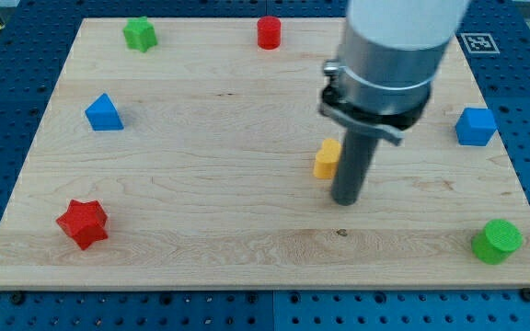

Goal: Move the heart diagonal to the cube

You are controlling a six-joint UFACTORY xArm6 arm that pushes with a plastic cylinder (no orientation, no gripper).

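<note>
A yellow block [327, 158], likely the heart though partly hidden by the rod, lies right of the board's middle. My tip [345, 200] rests just right of and below it, close to or touching it. The blue cube [476, 126] sits near the board's right edge, well to the right of the yellow block and a little higher.
A green star [140, 34] and a red cylinder [269, 32] lie along the top edge. A blue triangular block [104, 112] is at the left, a red star [83, 223] at the bottom left, a green cylinder [497, 241] at the bottom right. The wooden board [201, 184] ends on blue pegboard.
</note>
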